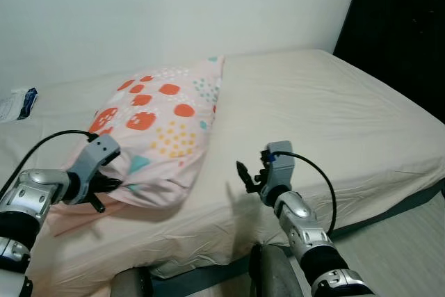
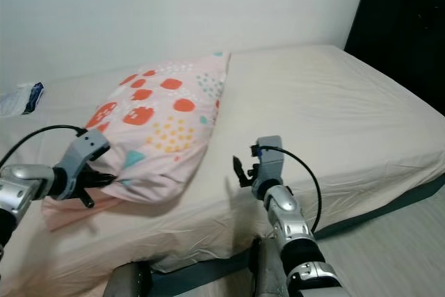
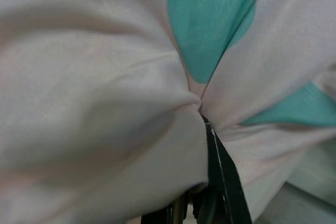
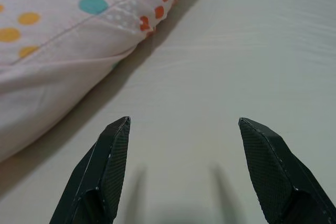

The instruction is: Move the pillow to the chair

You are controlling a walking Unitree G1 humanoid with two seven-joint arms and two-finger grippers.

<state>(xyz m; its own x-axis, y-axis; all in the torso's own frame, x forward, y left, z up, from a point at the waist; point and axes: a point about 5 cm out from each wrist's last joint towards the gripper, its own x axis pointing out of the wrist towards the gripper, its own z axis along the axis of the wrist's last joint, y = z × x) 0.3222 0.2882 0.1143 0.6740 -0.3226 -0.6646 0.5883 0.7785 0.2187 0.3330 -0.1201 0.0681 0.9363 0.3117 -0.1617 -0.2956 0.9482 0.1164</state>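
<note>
Pillow (image 1: 161, 130) lies on the bed (image 1: 334, 116); left gripper (image 1: 111, 187) pinches its near corner, right gripper (image 4: 184, 174) spread wide beside the pillow

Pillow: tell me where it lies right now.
The pillow lies on the bed's left half in the eye views, its near corner pinched by the left gripper.

Left gripper (image 1: 111, 187) reaches forward with fingers pinched together; right gripper (image 4: 181, 174) hovers, fingers spread wide.
</note>
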